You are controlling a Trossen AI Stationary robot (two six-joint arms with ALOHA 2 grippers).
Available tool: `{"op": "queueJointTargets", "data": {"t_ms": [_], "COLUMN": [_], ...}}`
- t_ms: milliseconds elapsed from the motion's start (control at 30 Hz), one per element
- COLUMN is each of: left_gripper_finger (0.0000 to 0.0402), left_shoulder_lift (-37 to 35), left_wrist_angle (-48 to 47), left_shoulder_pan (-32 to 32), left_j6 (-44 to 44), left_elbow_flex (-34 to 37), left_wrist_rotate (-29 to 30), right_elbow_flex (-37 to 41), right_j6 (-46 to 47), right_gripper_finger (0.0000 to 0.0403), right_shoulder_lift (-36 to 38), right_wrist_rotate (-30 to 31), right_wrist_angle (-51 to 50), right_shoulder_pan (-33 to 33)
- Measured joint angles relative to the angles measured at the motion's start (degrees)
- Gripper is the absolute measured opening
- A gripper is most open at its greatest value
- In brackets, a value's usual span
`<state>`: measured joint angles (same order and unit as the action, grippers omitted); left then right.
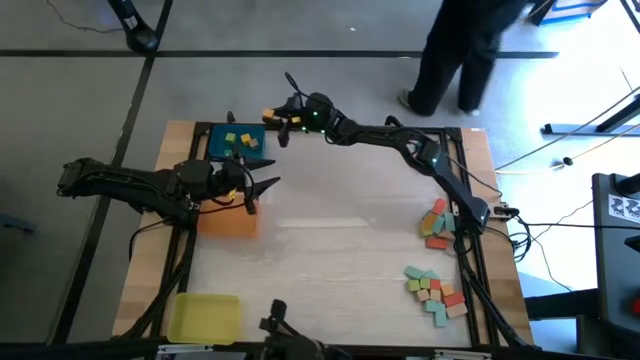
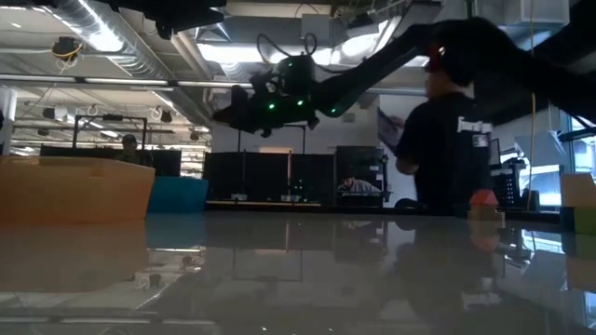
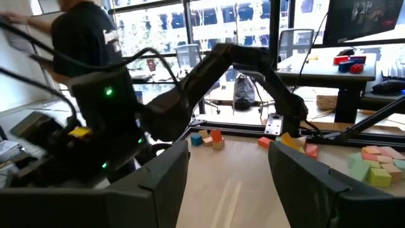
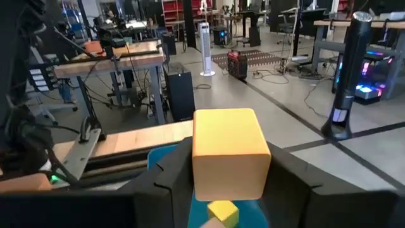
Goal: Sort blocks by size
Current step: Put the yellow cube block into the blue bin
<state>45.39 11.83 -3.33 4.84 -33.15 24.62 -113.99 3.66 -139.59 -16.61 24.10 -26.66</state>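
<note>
Your right gripper (image 1: pixel 272 117) hangs over the far edge of the flat blue tray (image 1: pixel 218 142), its dark fingers (image 4: pixel 166 180) pinching a smooth yellow cube (image 4: pixel 230 152) with softly rounded corners; small yellow and green blocks (image 1: pixel 240 141) already lie on that tray (one more yellow piece (image 4: pixel 223 211) shows just under the held cube); your left gripper (image 1: pixel 262 187) floats above the orange tray (image 1: pixel 228 220), fingers spread wide and holding nothing; the yellow tray (image 1: pixel 205 316) sits at the table's near left corner; across the pale wood-grain table (image 1: pixel 330 260), two loose heaps of wooden blocks (image 1: pixel 437 290), cubes and short bars in red, pink, orange and teal, crowd the right edge; a person in dark clothes (image 1: pixel 465 50) stands beyond the table.
</note>
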Motion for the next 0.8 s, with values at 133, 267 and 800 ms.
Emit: {"op": "queueJointTargets", "data": {"t_ms": [133, 267, 800], "left_gripper_finger": [0.0205, 0.0205, 0.0205], "left_shoulder_lift": [0.00, 0.00, 0.00], "left_wrist_angle": [0.60, 0.68, 0.64], "left_shoulder_pan": [0.00, 0.01, 0.02], "left_j6": [0.22, 0.79, 1.81], "left_elbow_flex": [0.00, 0.00, 0.00], "left_wrist_rotate": [0.00, 0.00, 0.00], "right_elbow_flex": [-7.03, -13.51, -20.33], "right_j6": [-0.26, -1.28, -3.69], "right_gripper_finger": [0.0154, 0.0154, 0.0145], "right_shoulder_lift": [-4.73, -9.75, -15.58], "right_wrist_rotate": [0.49, 1.11, 5.53], "right_wrist_angle": [-0.13, -0.32, 0.06], "right_shoulder_pan": [0.42, 0.55, 0.44]}}
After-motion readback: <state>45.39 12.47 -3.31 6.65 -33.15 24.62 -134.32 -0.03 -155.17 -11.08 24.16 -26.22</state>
